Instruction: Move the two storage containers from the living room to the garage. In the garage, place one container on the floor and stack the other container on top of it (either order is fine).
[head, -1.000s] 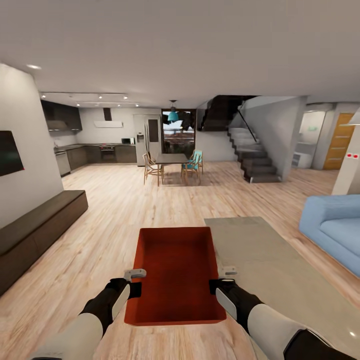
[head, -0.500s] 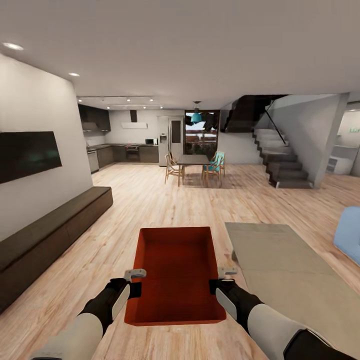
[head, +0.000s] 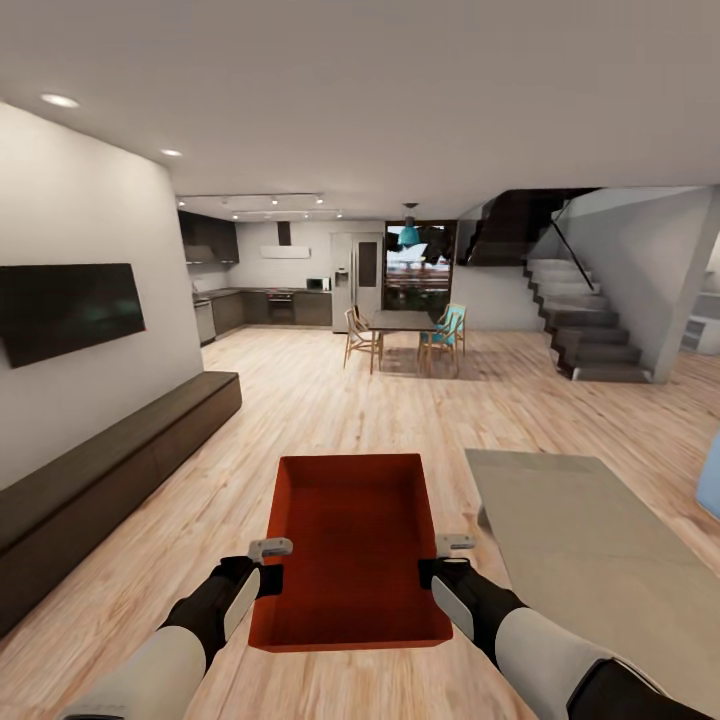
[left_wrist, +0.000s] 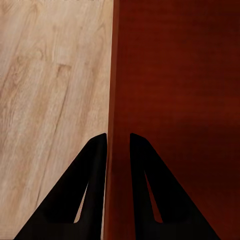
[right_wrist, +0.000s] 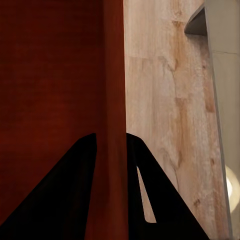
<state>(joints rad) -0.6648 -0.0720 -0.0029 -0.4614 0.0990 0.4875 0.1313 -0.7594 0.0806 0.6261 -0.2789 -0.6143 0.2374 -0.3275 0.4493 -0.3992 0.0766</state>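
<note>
Clamping opposite side walls of storage container (head: 350, 540): left gripper (head: 270, 549); right gripper (head: 455, 543); bin interior bare

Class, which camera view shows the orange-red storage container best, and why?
The head view: it shows the whole storage container, open top and all four walls, held between the left gripper and right gripper. Each wrist view shows one wall pinched between dark fingers, plus some interior.

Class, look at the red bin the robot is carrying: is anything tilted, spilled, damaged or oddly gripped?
Nothing stands out. The red bin sits level and empty, the left hand and right hand each pinching a side wall.
</note>
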